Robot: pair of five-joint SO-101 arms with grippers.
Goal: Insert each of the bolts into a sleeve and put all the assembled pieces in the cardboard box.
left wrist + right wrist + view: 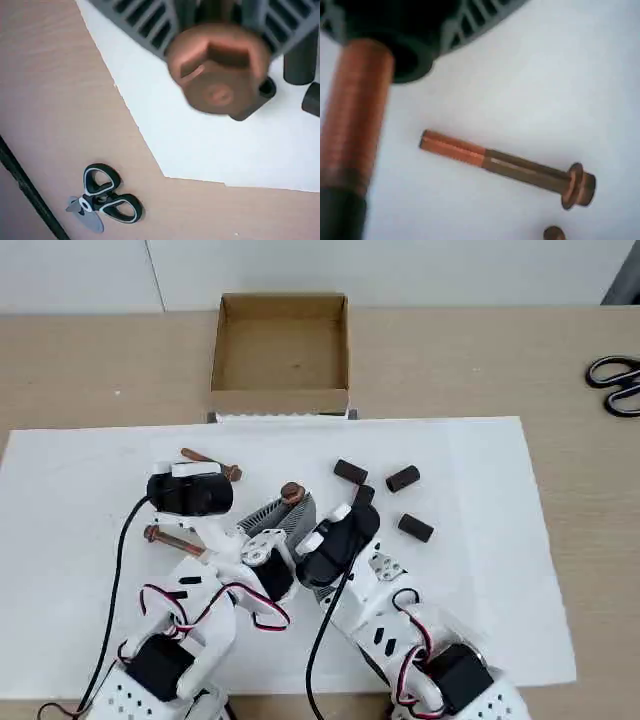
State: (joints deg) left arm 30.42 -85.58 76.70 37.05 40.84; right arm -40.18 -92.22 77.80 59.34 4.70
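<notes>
Nearest us, at six o'clock, both arms rise from the near edge of the paper (480,570); the left gripper (283,512) hangs over the paper's middle, clamped on the held bolt (292,490), whose head faces up; in the left wrist view its ribbed grey jaws (215,15) sit either side of the shaft, hard against it, with the held bolt (217,75) filling the foreground. The right gripper (345,520) is just beside it at three o'clock; whether it grips anything we cannot tell. In the right wrist view the held bolt (355,110) runs from the left gripper (420,30) into a black piece (340,215); we cannot tell what that piece is; past the shaft a loose bolt (505,167) lies flat on the paper.

At nine o'clock from the left gripper the near bolt (178,540) lies flat; at ten o'clock lies the far bolt (212,462). From the right gripper, one sleeve (350,471) lies at twelve o'clock, a second sleeve (402,478) at one, a third sleeve (415,528) at three; all apart from each other.

Beyond the paper's far edge, at twelve o'clock, the box (280,400) stands open on the table (80,370); at two o'clock, well apart, lie scissors (615,385) (102,200).
</notes>
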